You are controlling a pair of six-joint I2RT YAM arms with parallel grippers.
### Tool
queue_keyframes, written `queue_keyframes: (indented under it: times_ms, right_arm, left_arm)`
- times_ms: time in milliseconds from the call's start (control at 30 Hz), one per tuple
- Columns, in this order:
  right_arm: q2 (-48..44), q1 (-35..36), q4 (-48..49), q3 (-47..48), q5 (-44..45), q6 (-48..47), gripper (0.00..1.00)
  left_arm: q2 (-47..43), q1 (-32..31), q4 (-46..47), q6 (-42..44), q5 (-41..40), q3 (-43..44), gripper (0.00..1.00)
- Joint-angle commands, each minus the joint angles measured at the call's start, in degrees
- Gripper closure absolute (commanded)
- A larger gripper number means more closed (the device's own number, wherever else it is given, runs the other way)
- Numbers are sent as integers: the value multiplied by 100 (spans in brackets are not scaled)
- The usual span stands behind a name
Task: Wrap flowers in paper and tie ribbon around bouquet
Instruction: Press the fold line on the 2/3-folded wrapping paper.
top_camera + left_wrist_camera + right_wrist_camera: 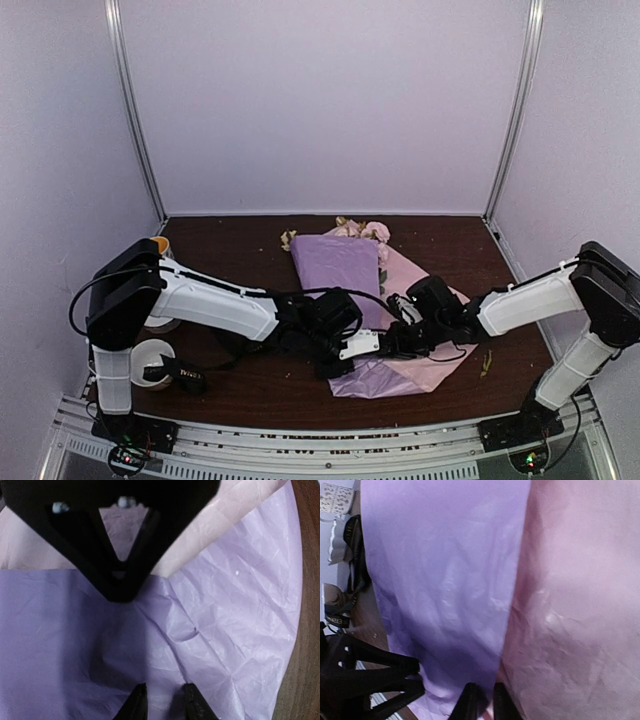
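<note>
The lilac paper [340, 265] lies folded over the flowers, and only some pink and cream blooms [288, 238] show past its far end; the stems are hidden. My left gripper [348, 352] is at the paper's near end. In the left wrist view my left gripper [166, 704] has its fingers [137, 704] a little apart, down on the lilac paper [225, 630]. My right gripper [388, 343] faces it from the right. In the right wrist view my right gripper [486, 705] is nearly closed on the lilac paper's [445, 580] edge. The ribbon [188, 377] lies at the near left.
A pink sheet [425, 290] lies under the lilac paper and sticks out to the right. A white spool [150, 358] stands by the ribbon and a yellowish roll [161, 245] further back on the left. A bit of green stem [487, 362] lies near the right arm.
</note>
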Motion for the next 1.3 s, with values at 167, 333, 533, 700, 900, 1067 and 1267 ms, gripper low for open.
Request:
queue_keyframes:
  times_ms: [167,333,533,700,900,1067,1267]
  right_arm:
    - [-1299,-20,-4115,1399,3507,-1769,50]
    - [-2089,-97,-5271,1886,6491,-2256,2]
    - [-3032,-124,-5500,2259,7831,-1432,0]
    - [-3931,-112,-5717,1996,4123,-284,16]
    - [-5539,503,-5200,-265,2979,2584,40]
    - [-5543,726,-5037,-957,2666,3228,46]
    - [-4612,1427,-4338,-931,2450,3640,42]
  left_arm:
    - [85,-13,-33,27,546,-209,75]
    - [71,-13,-14,0,554,-203,76]
    - [70,-13,13,22,529,-212,76]
    - [103,-7,9,24,587,-194,76]
    - [194,-8,-113,90,725,-38,76]
    - [279,-13,-94,57,681,-1,76]
    - [283,-12,-97,15,682,-5,76]
